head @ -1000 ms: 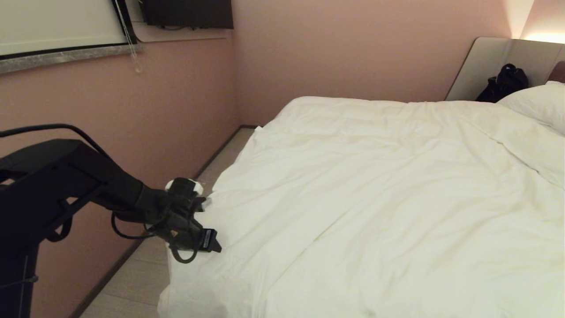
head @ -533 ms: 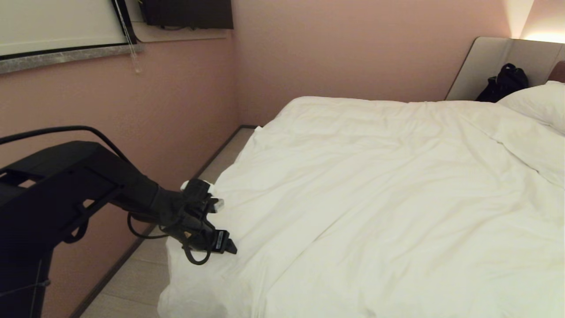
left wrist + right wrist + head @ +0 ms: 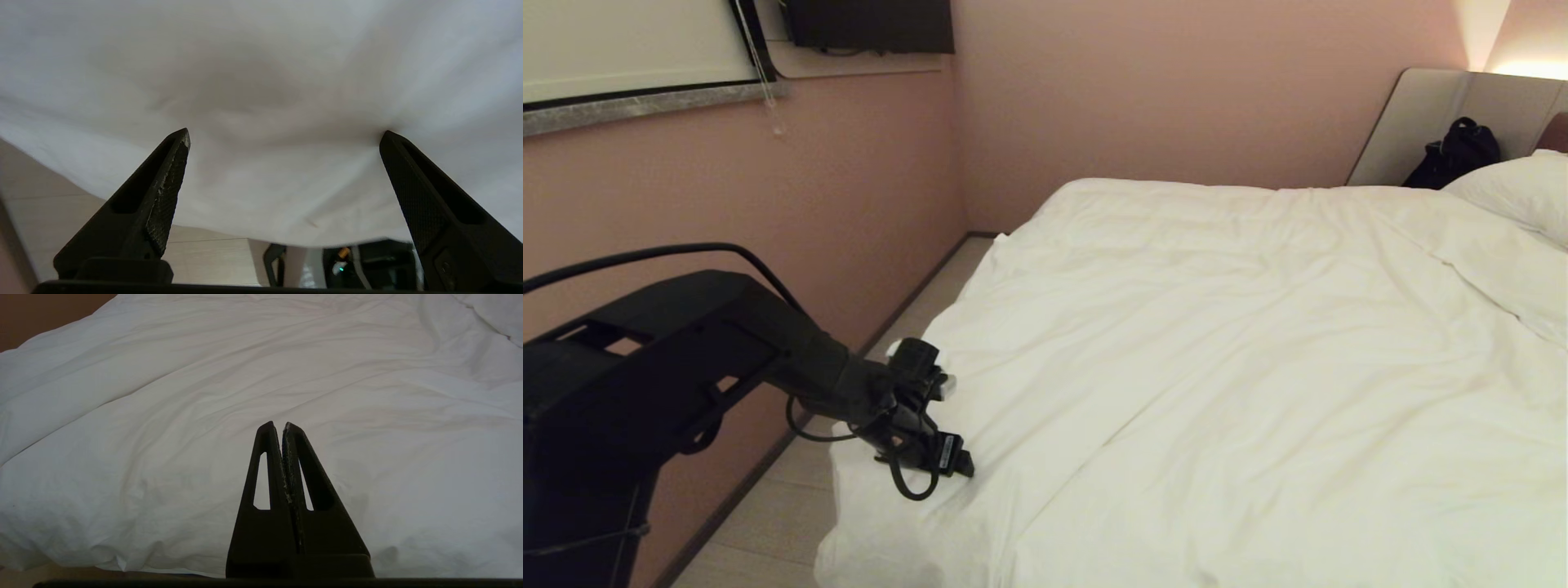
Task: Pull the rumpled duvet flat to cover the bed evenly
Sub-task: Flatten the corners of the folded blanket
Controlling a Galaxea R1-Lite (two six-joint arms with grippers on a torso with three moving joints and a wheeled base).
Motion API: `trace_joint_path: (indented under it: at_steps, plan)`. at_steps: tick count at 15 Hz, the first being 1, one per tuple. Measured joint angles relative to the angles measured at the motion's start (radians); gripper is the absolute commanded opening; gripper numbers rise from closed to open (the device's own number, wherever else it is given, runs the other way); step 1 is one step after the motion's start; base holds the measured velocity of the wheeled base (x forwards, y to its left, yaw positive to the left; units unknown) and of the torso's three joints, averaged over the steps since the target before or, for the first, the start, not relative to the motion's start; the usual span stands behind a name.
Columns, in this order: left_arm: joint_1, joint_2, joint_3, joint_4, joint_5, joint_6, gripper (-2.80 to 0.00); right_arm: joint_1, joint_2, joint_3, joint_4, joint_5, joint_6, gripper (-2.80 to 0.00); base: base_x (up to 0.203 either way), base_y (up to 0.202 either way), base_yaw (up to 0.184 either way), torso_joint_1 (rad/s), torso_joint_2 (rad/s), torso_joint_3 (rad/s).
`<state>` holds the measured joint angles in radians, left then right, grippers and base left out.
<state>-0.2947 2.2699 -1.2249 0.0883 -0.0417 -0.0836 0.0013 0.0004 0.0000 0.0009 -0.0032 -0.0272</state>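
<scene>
The left gripper (image 3: 284, 136) has its jaws spread wide, with nothing clamped between them; the two fingertips (image 3: 182, 141) rest against or just at the white fabric of the duvet (image 3: 261, 81), which fills the gap between them without being pinched. In the head view the left gripper (image 3: 947, 465) sits at the near left corner of the duvet (image 3: 1217, 367), where the fabric drapes over the corner of the bed (image 3: 866, 539) toward the floor (image 3: 768, 523). The right gripper (image 3: 282, 426) has its jaws fully closed, pad against pad, holding nothing, and is poised above the duvet (image 3: 204, 416) surface without visible contact. The duvet lies spread over the bed with its long axis running from the near foot corner toward the pillow (image 3: 1519, 192) and headboard (image 3: 1429, 114) at the far right. Shallow wrinkles cross its surface. A black bag (image 3: 1454, 155) stands against the headboard, just beyond the pillow.
</scene>
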Motion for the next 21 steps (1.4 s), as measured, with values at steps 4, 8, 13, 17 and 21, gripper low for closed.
trace_joint_path:
  at_steps: [4,8,13,17,21]
  plan:
    - [-0.007,0.03,-0.022,-0.002,0.019,-0.001,0.0,0.0,0.0,0.0,0.0,0.0,0.0,-2.8,0.0,0.0,0.0,0.0,0.0,0.0]
    - [-0.008,0.039,-0.029,0.001,0.018,0.001,0.0,0.0,0.0,0.0,0.001,0.0,0.0,-2.8,0.0,0.0,0.0,0.0,0.0,0.0]
    - [-0.018,0.046,-0.029,0.002,0.047,0.002,0.0,0.0,0.0,0.0,0.0,0.0,0.0,-2.8,0.0,0.0,0.0,0.0,0.0,0.0]
    - [-0.028,0.064,-0.04,0.003,0.092,0.006,0.0,0.0,0.0,0.0,0.0,0.001,0.0,-2.8,0.0,0.0,0.0,0.0,0.0,0.0]
    - [-0.03,0.071,-0.042,0.008,0.095,0.012,0.0,0.0,0.0,0.0,0.0,0.0,0.0,-2.8,0.0,0.0,0.0,0.0,0.0,0.0]
